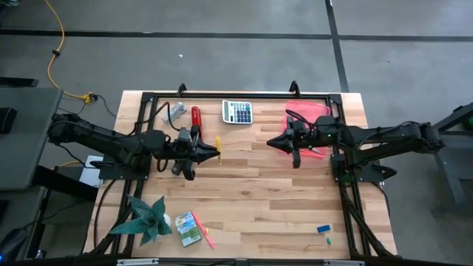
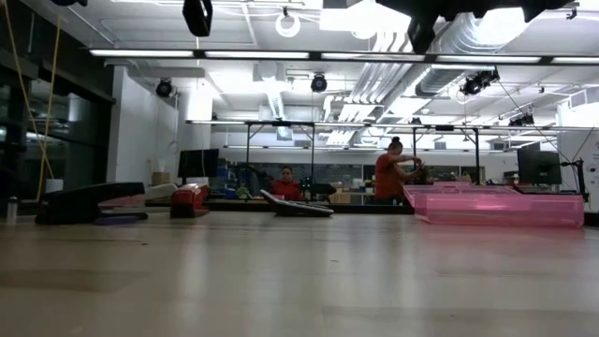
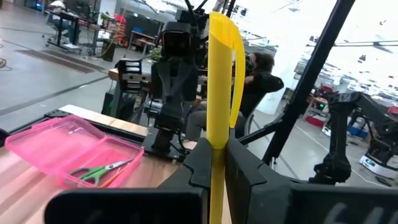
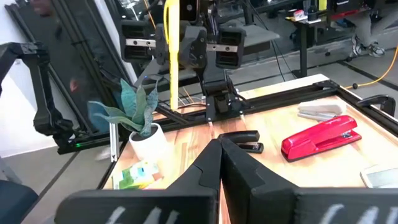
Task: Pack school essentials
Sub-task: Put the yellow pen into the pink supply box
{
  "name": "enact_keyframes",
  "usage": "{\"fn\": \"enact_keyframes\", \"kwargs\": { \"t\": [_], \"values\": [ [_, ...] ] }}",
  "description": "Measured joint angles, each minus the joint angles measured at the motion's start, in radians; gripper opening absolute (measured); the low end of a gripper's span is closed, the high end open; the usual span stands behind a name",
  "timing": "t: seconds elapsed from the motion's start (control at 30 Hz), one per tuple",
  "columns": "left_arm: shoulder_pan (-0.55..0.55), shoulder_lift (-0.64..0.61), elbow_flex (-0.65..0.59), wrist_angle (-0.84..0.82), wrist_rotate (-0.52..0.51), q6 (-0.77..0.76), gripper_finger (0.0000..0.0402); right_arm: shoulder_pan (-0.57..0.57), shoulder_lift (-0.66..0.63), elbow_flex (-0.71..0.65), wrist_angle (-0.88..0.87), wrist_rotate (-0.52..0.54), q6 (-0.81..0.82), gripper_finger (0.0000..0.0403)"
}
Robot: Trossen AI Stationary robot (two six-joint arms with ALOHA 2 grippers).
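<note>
L gripper (image 1: 219,154) pinches yellow pen (image 3: 219,93); clear pink tray (image 3: 37,146) w/ scissors (image 3: 99,168).

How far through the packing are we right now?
Started only. The green-handled scissors already lie in the pink case. The left gripper holds the yellow pen above the table; the right gripper is shut and empty. The crayon box and blue eraser remain on the table.
</note>
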Motion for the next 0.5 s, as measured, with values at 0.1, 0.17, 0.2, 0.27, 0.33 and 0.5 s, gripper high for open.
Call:
{"fn": "enact_keyframes", "kwargs": {
  "t": [0.1,0.17,0.2,0.27,0.33,0.5],
  "values": [
    [0.0,0.0,0.0,0.0,0.0,0.001,0.0003,0.0,0.004,0.0,0.0,0.0,0.016,0.0],
    [0.0,0.0,0.0,0.001,-0.002,0.013,0.0003,0.0,0.004,0.0,0.0,0.001,0.038,0.0],
    [0.0,0.0,0.0,0.001,-0.01,0.023,0.0003,0.0,0.004,0.0,0.0,0.001,0.054,0.0],
    [0.009,0.006,0.0,0.006,-0.02,0.039,0.0003,0.0,0.004,0.0,-0.005,0.001,0.093,0.0001],
    [0.027,0.012,0.001,0.009,-0.018,0.04,0.0003,0.0,0.005,0.0,-0.028,0.001,0.132,0.0005],
    [0.081,0.034,0.001,0.093,0.025,0.037,0.0003,0.0,0.021,0.0,-0.024,0.001,0.159,0.0069]
  ]
}}
